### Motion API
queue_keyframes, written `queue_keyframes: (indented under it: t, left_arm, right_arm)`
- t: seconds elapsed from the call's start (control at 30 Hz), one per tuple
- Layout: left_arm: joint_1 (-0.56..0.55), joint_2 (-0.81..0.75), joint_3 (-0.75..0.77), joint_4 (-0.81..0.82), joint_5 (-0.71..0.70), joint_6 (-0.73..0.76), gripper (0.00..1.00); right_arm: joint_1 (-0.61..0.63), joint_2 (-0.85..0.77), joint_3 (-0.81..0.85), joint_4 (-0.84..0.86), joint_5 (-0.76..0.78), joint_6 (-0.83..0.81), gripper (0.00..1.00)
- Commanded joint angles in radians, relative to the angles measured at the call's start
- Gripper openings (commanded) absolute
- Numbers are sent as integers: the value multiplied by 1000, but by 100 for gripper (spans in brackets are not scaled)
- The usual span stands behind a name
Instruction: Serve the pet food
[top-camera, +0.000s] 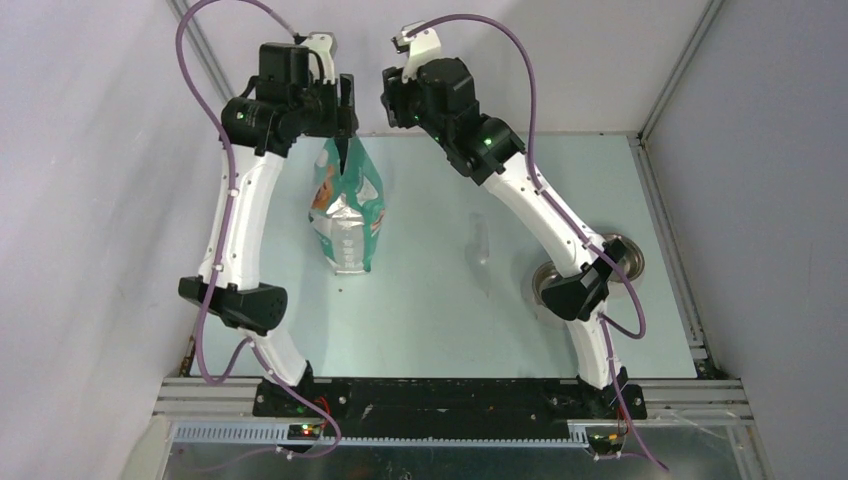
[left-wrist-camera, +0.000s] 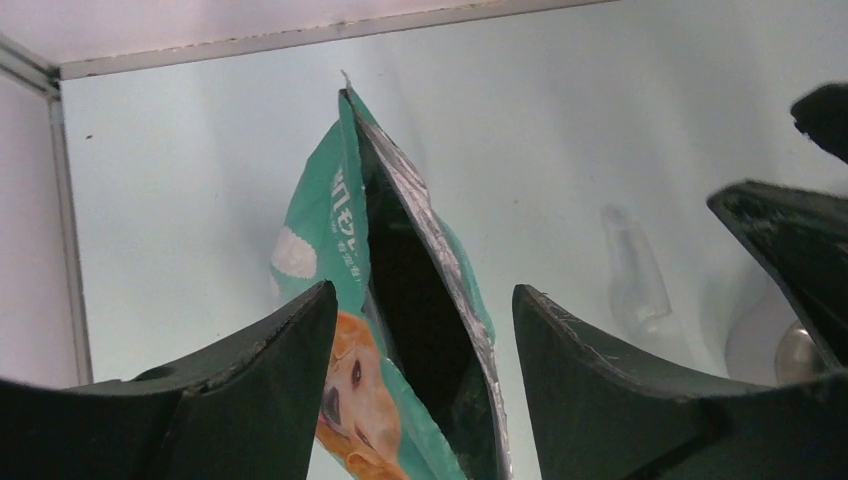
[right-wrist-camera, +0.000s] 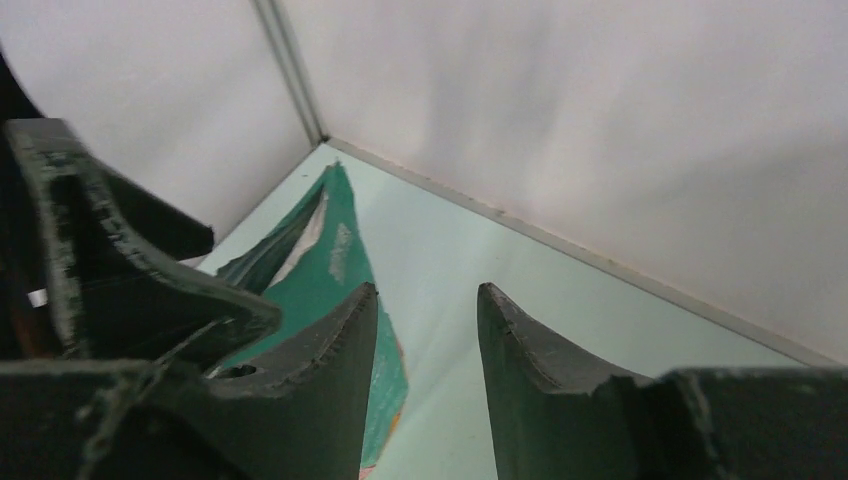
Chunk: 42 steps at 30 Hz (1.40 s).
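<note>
Just beneath the parted left fingers (left-wrist-camera: 250, 385) gapes the bag (left-wrist-camera: 340, 245), pet food hidden.

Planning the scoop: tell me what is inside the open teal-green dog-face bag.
Only silver foil lining and a dark hollow show inside the teal-green bag; any kibble is hidden in shadow.

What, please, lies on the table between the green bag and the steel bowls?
A clear plastic scoop lies there, apart from both the bag and the bowls. The left wrist view shows it best, the top view only faintly.
</note>
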Motion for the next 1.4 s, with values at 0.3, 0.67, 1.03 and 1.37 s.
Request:
queue_keyframes:
  t: [0.3, 0.67, 1.03, 1.37]
  left_arm:
    - [2, -126, -53, 23, -125, -40, 73]
    - [3, -46, -108, -4, -77, -59, 66]
    - [3, -18, -140, -4, -99, -62, 14]
    - [5, -68, -212, 29, -39, -108, 0]
  right_arm:
    - [-6, 1, 58, -56, -89, 72, 45]
    - [14, -9, 62, -64, -84, 47, 49]
    - [54, 43, 59, 18, 43, 129, 53]
    - [59, 85, 61, 50, -149, 267, 61]
